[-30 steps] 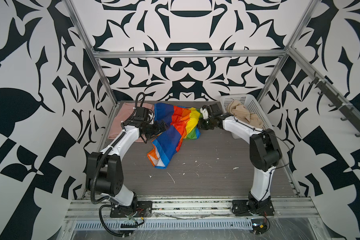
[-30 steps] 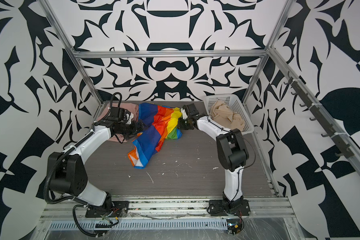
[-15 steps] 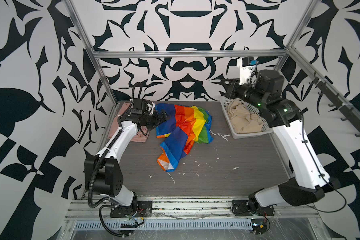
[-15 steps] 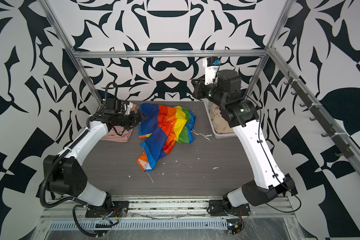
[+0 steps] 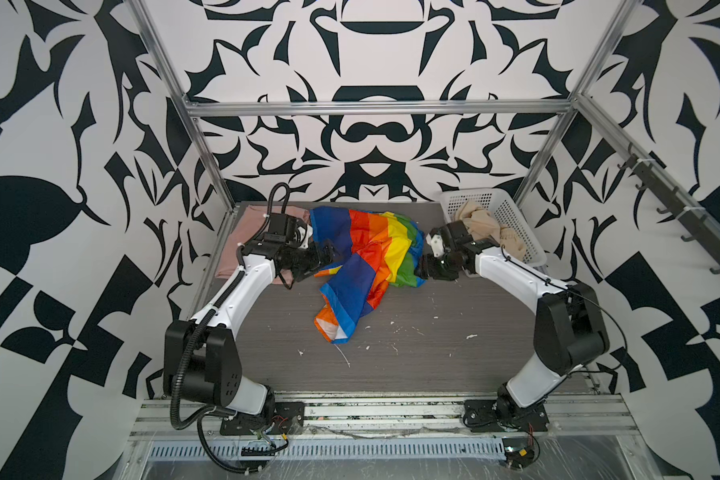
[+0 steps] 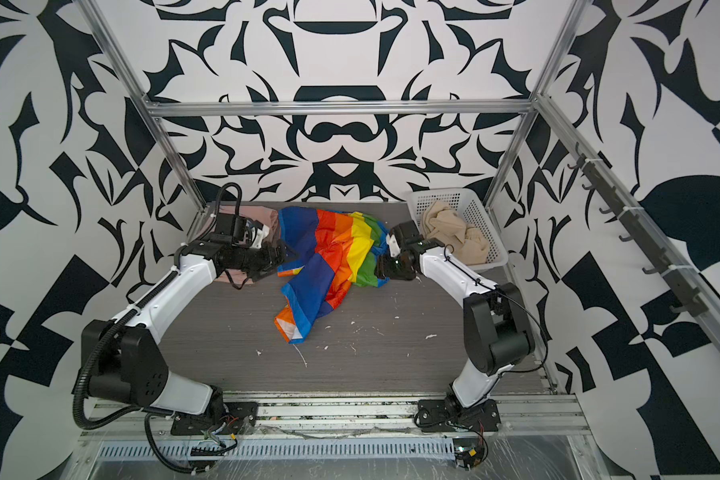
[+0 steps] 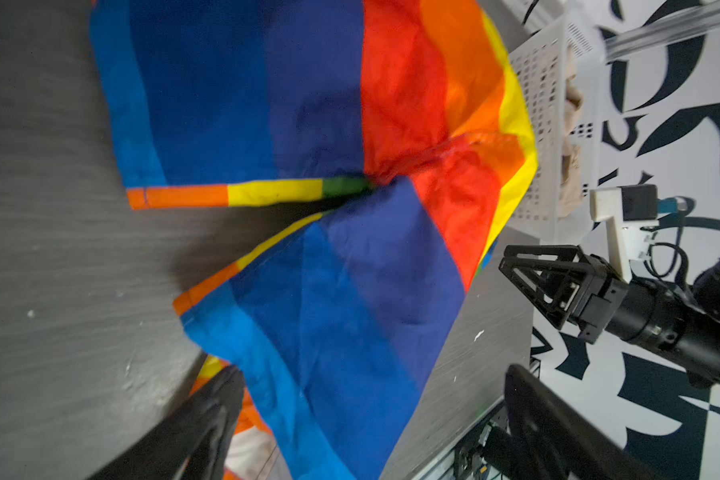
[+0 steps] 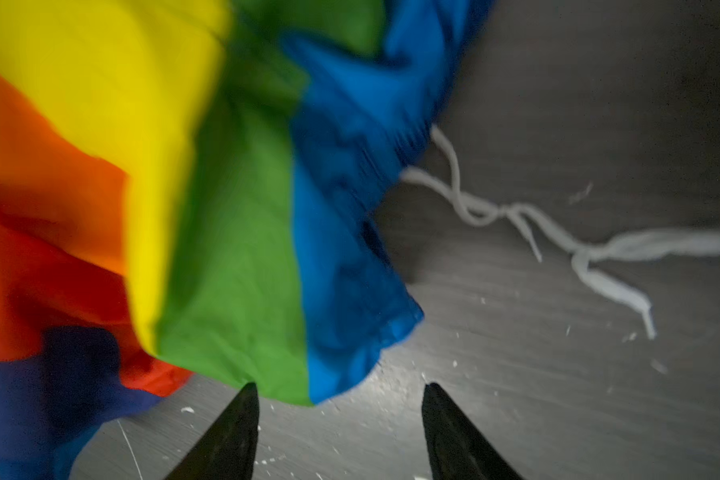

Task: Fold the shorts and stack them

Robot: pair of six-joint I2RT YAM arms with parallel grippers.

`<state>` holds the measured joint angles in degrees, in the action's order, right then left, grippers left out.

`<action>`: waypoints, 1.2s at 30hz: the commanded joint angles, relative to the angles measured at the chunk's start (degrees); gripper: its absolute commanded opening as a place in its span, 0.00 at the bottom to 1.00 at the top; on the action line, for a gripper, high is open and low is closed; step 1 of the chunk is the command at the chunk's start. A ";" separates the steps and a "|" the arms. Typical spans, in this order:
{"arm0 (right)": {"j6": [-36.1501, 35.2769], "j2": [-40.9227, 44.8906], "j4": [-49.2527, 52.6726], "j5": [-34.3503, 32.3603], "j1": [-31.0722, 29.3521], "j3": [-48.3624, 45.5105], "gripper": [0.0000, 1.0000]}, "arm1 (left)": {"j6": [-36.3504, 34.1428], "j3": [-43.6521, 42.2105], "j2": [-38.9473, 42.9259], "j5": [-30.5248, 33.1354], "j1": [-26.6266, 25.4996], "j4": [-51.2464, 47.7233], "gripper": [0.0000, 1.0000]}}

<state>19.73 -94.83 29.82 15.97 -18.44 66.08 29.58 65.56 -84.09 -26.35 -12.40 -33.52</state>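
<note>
The rainbow-striped shorts (image 5: 362,257) (image 6: 333,253) lie crumpled at the back middle of the table, one leg trailing toward the front. My left gripper (image 5: 329,255) (image 7: 366,399) is open at their left edge, with blue cloth lying loose well below its wide jaws. My right gripper (image 5: 422,266) (image 8: 339,390) is open and low at their right edge. The green and blue corner sits just ahead of its fingertips, ungripped. The white drawstring (image 8: 558,237) lies on the table. The salmon-pink shorts (image 5: 246,232) lie flat at the back left, partly under the left arm. The beige shorts (image 5: 481,226) are bunched in the basket.
The white perforated basket (image 5: 516,220) (image 6: 481,216) stands at the back right corner, close behind the right wrist. Small white scraps (image 5: 346,357) dot the grey table in front of the shorts. Patterned walls and metal frame posts close in the back and sides.
The right arm has come down from high by the basket to the right edge of the rainbow shorts, and its jaws now stand open. The left arm has shifted only slightly.
</note>
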 commanded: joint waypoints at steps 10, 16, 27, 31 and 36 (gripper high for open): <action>5.12 -1.04 -20.53 10.11 0.03 -7.24 0.67 | -2.86 -7.54 1.41 2.99 -5.96 -2.30 1.00; 3.50 -4.24 -22.23 6.47 0.08 -6.53 0.67 | -3.63 -7.75 -1.29 6.13 -8.84 -2.08 1.00; 4.57 -8.30 -23.66 4.07 0.43 -5.60 0.33 | -2.19 -6.74 -8.27 10.50 -16.46 0.48 0.99; 4.30 -6.88 -20.77 2.65 0.55 -3.63 0.00 | -0.67 -5.34 -10.51 11.47 -16.94 1.95 0.50; 3.28 -0.12 -14.27 -0.17 2.39 -1.58 0.00 | -1.10 -1.62 -10.47 13.14 -16.55 1.82 0.00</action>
<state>23.83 -101.14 11.55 18.50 -17.45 61.23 28.23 60.75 -94.54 -15.00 -29.36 -32.23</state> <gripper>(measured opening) 0.053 0.047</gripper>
